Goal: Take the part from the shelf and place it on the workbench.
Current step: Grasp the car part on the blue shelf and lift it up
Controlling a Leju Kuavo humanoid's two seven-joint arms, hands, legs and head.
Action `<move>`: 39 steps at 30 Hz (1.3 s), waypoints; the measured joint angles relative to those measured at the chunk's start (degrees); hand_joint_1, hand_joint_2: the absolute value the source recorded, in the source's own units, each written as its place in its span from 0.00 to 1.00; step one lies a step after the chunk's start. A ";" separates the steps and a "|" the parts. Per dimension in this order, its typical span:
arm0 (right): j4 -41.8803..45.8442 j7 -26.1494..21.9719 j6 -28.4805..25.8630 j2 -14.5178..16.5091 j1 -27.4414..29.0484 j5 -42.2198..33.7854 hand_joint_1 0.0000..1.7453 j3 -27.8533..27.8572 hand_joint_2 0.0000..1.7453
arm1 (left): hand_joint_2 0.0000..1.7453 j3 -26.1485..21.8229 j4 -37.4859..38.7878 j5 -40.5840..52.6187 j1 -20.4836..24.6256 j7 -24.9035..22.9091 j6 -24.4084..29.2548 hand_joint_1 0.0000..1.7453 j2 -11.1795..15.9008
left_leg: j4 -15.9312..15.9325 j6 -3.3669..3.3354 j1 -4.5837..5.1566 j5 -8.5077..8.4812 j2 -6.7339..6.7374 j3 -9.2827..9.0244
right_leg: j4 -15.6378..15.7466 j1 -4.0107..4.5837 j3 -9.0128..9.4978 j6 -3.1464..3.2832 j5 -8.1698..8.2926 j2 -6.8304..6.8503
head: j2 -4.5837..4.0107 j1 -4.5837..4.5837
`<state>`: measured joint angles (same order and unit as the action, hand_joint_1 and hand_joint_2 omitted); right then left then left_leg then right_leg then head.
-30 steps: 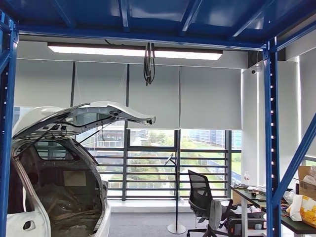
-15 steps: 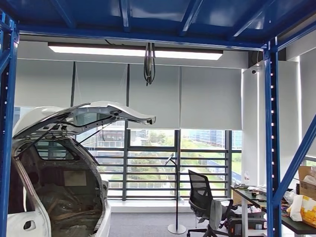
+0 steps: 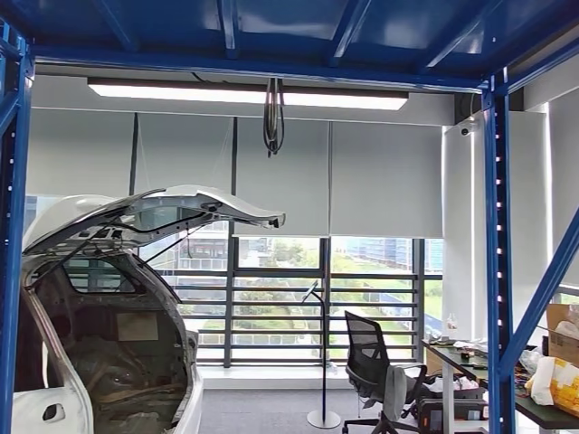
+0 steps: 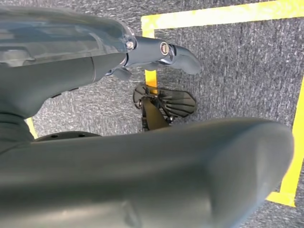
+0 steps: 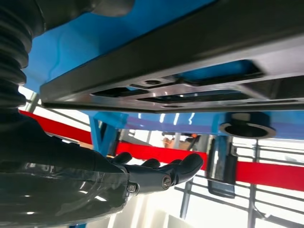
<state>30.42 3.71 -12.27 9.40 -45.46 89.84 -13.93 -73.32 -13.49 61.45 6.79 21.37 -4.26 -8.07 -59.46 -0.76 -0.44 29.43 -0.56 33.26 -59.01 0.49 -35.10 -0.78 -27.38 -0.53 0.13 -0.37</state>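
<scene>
Head view looked out through a blue shelf frame point(image 3: 497, 271): an upright post at left, another at right with a diagonal brace, and blue beams overhead. Beyond the frame hung grey roller blinds point(image 3: 383, 176) over a wide window, a long ceiling light point(image 3: 246, 93) above them, a loop of black cable point(image 3: 273, 116) dangling at centre.

Far left stood a white car body point(image 3: 102, 307) with its tailgate raised and the stripped interior exposed. At right, a black office chair point(image 3: 372, 371) sat near a cluttered desk point(image 3: 471, 357); a cardboard box point(image 3: 561, 334) and a white and yellow bag point(image 3: 556, 380) lay on a surface at the far right edge. A thin floor stand point(image 3: 323, 362) stood in front of the window.

Right wrist view: a long dark metal part point(image 5: 186, 71) with slots and a round collar at one end lay flat against the blue shelf surface. The right hand point(image 5: 157, 173) sat just beside and apart from it, fingers extended and fairly straight, grasping nothing. Red rails point(image 5: 265, 173) of the rack ran behind the hand.

Left wrist view: the left hand point(image 4: 157, 50) hung over grey carpet point(image 4: 243, 61) marked with yellow tape lines point(image 4: 222, 14). One finger lay stretched out straight; nothing was in it. How far the rest of the fingers were spread could not be made out.
</scene>
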 joint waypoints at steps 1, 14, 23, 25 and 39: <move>0.00 -0.36 -0.19 0.22 0.02 -0.02 0.00 -0.03 1.00 | 0.00 0.17 0.00 0.17 0.01 0.01 0.04 0.00 0.00 | 0.00 0.00 0.00 0.00 0.00 0.00 | 0.00 0.00 0.00 0.00 0.00 0.00 | 0.00 0.00; -0.96 -3.84 -0.32 3.63 0.16 -1.83 0.59 -0.30 1.00 | 0.00 1.85 0.00 1.60 0.26 0.02 0.99 0.00 0.02 | 0.00 0.00 0.00 0.00 0.00 0.00 | 0.00 0.00 0.00 0.00 0.00 -0.01 | 0.00 0.00; -2.74 -5.10 0.75 2.81 0.03 -4.47 1.00 -0.01 1.00 | 0.00 2.45 0.00 1.66 -0.03 0.30 1.78 0.00 0.09 | 0.00 0.00 0.02 0.00 0.00 -0.01 | 0.01 -0.01 0.01 0.00 0.00 0.00 | 0.00 0.00; -2.98 -5.21 0.62 2.41 -0.06 -4.72 1.00 0.15 1.00 | 0.00 2.48 0.00 1.66 -0.08 0.42 1.79 0.00 0.12 | 0.00 0.00 0.02 0.00 0.00 -0.01 | 0.01 -0.01 0.01 0.00 0.00 0.00 | 0.00 0.00; -1.87 -6.09 -2.09 0.68 0.76 -5.71 1.00 0.39 1.00 | 1.00 3.22 0.00 2.57 -0.17 3.51 1.34 0.00 0.15 | 0.00 0.00 0.01 0.00 0.00 -0.06 | 0.00 -0.01 0.04 0.01 0.00 -0.01 | 0.00 0.00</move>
<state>28.56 -2.39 -14.36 10.08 -44.70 84.13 -13.54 -70.10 -13.49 64.01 6.62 24.88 -2.91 -7.91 -59.46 -0.76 -0.42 29.43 -0.56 33.20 -59.01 0.48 -35.06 -0.78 -27.38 -0.55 0.13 -0.37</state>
